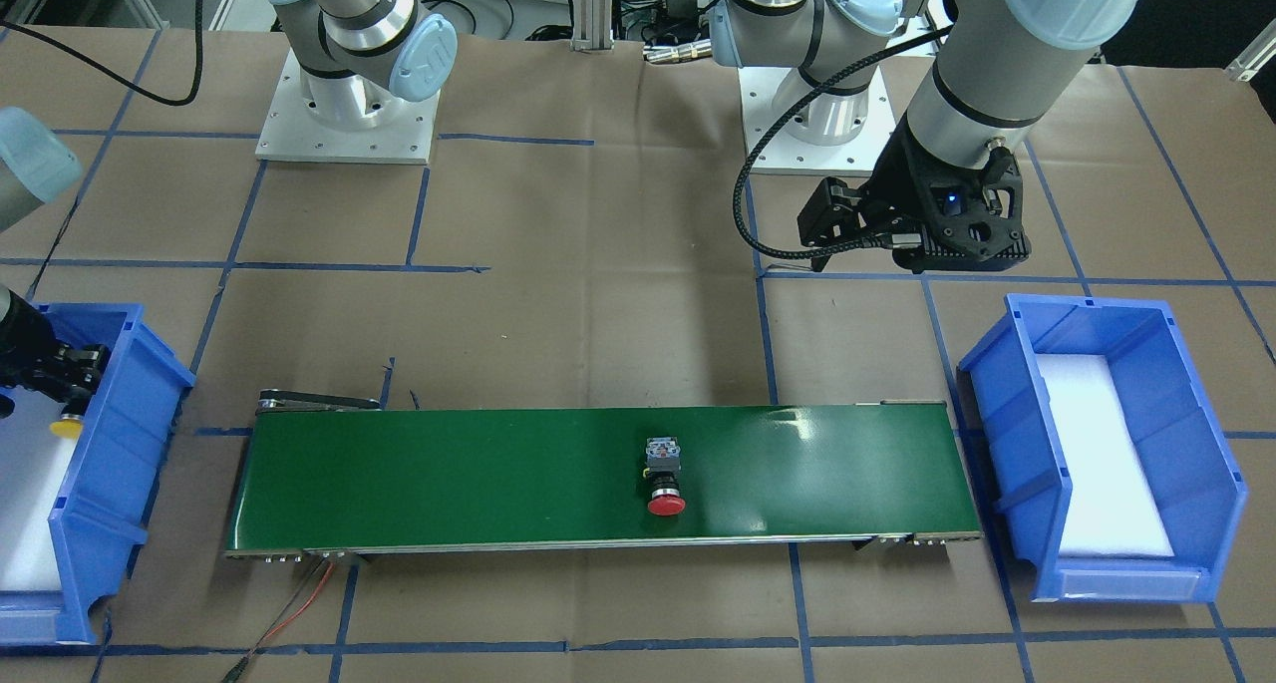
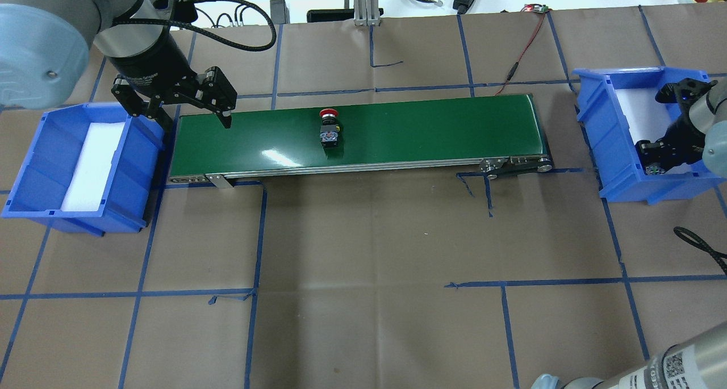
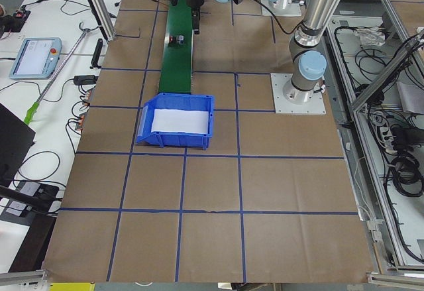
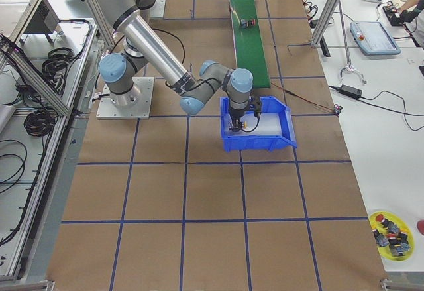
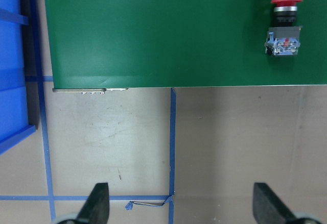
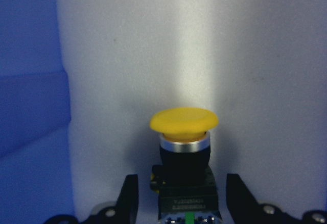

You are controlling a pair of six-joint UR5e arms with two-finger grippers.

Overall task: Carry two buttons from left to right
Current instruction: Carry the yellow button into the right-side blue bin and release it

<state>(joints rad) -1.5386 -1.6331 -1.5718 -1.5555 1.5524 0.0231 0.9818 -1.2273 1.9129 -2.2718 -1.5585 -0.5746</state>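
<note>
Underneath, brown paper [image 2: 369, 235] crossed by blue tape covered the table. A green belt [image 2: 426, 128] ran between the left bin [image 2: 34, 167] and the right bin [image 2: 608, 122], each lined with white foam [image 6: 255, 55]. In the side views, white benches strewn with cables flanked the table, and a pendant [image 3: 33, 56] lay on one.

The red button [image 2: 329, 129] lay on its side on the belt, just left of the middle, with its cap towards the far edge (away from the robot). The left gripper [image 5: 181, 201] hung high near the belt's left end, spread wide and empty.

The overhead view hid the yellow button [image 6: 184, 124] behind the right gripper [image 6: 183, 198]. The right wrist view showed it on the foam in the right bin, the fingers [image 6: 129, 196] astride its body with a slim gap each side. The right side view and the overhead view caught a yellow dish [image 4: 391, 234] of small parts beside the table.
</note>
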